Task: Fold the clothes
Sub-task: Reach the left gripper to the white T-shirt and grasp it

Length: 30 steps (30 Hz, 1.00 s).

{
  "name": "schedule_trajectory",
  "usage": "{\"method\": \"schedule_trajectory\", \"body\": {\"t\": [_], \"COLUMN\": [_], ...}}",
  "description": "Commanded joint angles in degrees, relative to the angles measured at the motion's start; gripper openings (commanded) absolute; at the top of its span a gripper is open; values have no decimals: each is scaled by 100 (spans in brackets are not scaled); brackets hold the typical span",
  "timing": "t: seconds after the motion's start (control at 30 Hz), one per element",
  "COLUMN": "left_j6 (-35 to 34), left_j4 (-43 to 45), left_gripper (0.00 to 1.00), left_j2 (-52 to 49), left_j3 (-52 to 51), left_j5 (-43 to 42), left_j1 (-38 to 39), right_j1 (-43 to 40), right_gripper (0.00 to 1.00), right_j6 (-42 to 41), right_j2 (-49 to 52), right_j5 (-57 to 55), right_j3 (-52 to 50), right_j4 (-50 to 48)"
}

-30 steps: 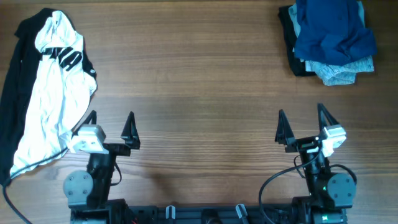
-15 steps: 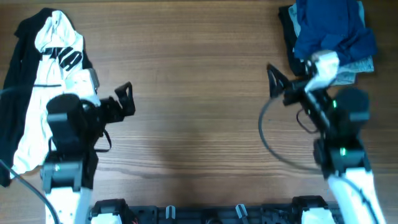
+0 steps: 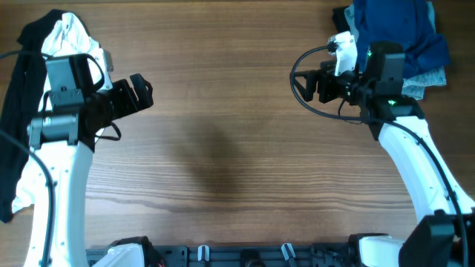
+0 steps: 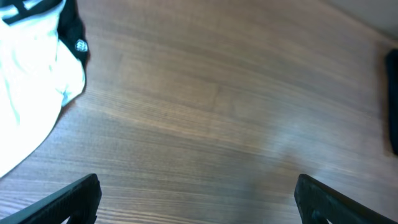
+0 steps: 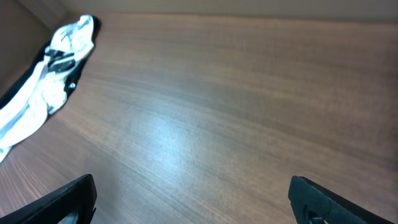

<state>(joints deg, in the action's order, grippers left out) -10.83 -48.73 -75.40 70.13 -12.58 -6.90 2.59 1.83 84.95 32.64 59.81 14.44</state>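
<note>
— How are we holding our tools?

— We are keeping the left tool [image 3: 141, 92] spread wide, its fingers [image 4: 68, 200] gripping nothing. The right tool [image 3: 312, 85] is gaping just as wide and is also carrying nothing.

— What are we seeing change from a second ago?

— Both arms were folded low at the near edge, tools pointing away from the base. Now we are reaching out, each tool pointing in toward the middle. The left one is hanging just beside the white T-shirt [image 3: 68, 31], the right one just beside the pile.

— And the clothes?

— They are lying where they were. The T-shirt is resting on a black garment [image 3: 16, 111] at the left edge. The dark blue garment [image 3: 401, 30] is heaped over a pale teal piece [image 3: 415, 83] in the far right corner.

— And the surface?

— We are looking at brown wood grain [image 3: 223, 163], with a pale strip showing beyond its far edge in the right wrist view.
</note>
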Motion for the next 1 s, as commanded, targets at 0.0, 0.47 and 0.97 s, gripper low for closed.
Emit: {"method": "schedule_trajectory", "body": {"t": [0.0,0.47,0.97], "left_j6": [11,352,1521], "left_j4": [140,691,2433], "left_gripper": [100,100,97], "left_j2": [-319,-931,-3307], "left_j3": [116,538,1134], "left_j5": [-164,63,1054], "left_j1": [-74,-1432,-1716], "right_j1": [20,85,323], "right_gripper": [100,99,97], "right_j6": [-356,-48,122], "right_j2": [181,221,761], "right_j5": [201,304,-92], "right_j3": [81,717,1211], "right_j4": [87,74,660]}}
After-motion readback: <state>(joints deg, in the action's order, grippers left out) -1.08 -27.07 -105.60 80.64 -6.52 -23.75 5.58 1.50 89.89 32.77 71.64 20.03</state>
